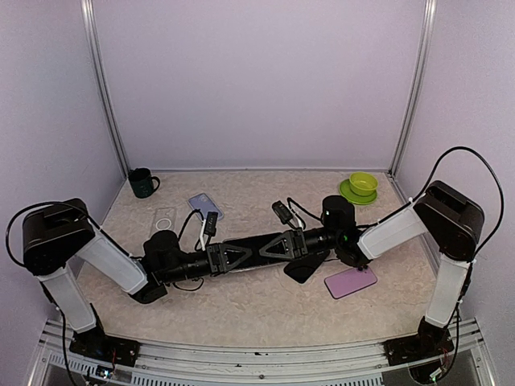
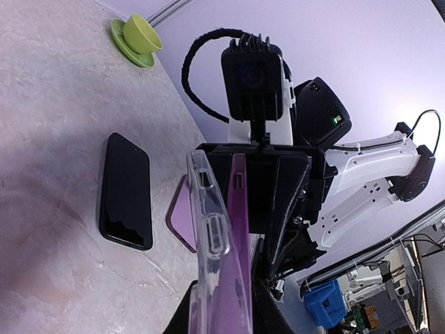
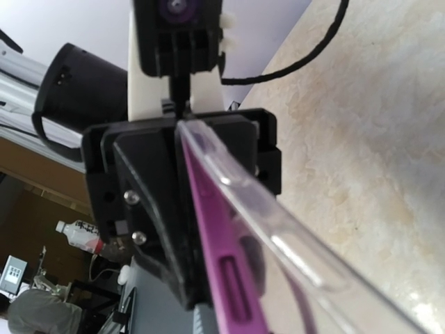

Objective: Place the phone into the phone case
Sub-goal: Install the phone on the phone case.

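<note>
The purple phone point(image 2: 235, 278) lies edge-on against the clear case point(image 2: 207, 229), and the pair is held in the air between my two arms, above the table point(image 1: 241, 310). My left gripper point(image 2: 226, 321) has its fingers drawn in narrowly on either side of the case, gripping it. My right gripper point(image 2: 243, 184) meets the far end, but I cannot tell whether it is clamped or slack there.

My worry is the seating. The phone seems to lie along the case, yet if a corner rides on the lip, a squeeze from me could bow the soft wall and pop it out. If only one gripper truly holds, the long pair could pivot and drop onto the black phone point(image 2: 126, 191) lying on the table nearby, or onto the purple slab point(image 1: 350, 281) beside it.

Much is hidden. My left fingertips are cut off at the bottom of the wrist view, the right wrist view is blurred up close, and from above the arms cover the pair. I cannot say whether the slab is a phone or a case.
</note>
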{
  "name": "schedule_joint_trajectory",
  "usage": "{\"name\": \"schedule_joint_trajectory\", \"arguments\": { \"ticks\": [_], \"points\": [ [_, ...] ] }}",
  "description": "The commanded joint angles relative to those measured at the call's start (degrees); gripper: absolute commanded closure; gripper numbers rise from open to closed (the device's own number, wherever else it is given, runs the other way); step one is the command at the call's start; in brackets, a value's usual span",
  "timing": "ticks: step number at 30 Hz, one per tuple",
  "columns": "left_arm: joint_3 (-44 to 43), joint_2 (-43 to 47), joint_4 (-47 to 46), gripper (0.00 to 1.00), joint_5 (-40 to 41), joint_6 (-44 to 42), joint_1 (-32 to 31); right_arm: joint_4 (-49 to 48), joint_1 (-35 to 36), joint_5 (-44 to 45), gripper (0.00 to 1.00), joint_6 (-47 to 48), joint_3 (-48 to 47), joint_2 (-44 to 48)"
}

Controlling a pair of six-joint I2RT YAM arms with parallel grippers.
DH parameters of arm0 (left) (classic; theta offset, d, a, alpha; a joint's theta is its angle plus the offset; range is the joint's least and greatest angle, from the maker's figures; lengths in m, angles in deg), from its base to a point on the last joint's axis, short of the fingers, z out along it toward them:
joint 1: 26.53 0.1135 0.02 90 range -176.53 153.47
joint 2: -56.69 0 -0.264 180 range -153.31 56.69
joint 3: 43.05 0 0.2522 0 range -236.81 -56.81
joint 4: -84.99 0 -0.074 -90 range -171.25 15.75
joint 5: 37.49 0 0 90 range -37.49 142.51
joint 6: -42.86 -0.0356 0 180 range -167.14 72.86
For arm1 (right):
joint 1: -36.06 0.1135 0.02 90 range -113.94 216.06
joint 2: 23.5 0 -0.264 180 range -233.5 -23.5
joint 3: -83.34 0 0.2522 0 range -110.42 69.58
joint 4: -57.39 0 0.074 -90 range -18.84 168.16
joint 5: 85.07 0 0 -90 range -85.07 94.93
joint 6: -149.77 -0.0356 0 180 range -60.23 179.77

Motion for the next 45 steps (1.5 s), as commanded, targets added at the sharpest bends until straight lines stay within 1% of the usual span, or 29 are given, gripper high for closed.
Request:
{"name": "schedule_joint_trajectory", "arguments": {
  "ticks": [1, 5, 8, 18, 24, 32, 37, 45],
  "points": [
    [0.33, -0.43, -5.14, 0.81, -2.31, 0.13, -0.24, 0.09, 0.65, 0.59, 0.71, 0.16, -1.32, 1.31],
    [0.7, -0.34, -5.56, 0.85, -2.34, 0.7, 0.19, 1.12, 0.54, 0.5, 0.65, 0.74, -1.69, 1.6],
    [0.96, -0.26, -5.83, 0.87, -2.33, 0.96, 0.48, 1.78, 0.47, 0.54, 0.62, 1.16, -1.73, 1.99],
    [2.28, 0.95, -5.65, 0.93, -1.66, 1.08, 1.31, 3.83, -0.63, 0.18, 0.6, 1.8, -1.55, 3.27],
    [2.93, 2.39, -5.0, 1.0, -1.69, 0.78, 1.89, 5.81, -1.09, 0.06, 0.59, 3.13, -1.38, 4.76],
    [3.56, 3.81, -3.68, 1.0, -1.57, -0.12, 2.18, 7.39, -1.56, 0.33, 0.59, 4.46, -0.63, 6.0],
    [3.57, 4.96, -1.2, 1.0, -1.06, -1.61, 2.16, 9.36, -1.97, 1.23, 0.59, 5.91, 0.05, 6.77],
    [3.56, 7.57, 3.02, 1.0, 0.29, -4.1, 2.16, 21.06, -2.24, 6.53, 0.59, 13.3, -1.21, 9.72]
  ]
}}
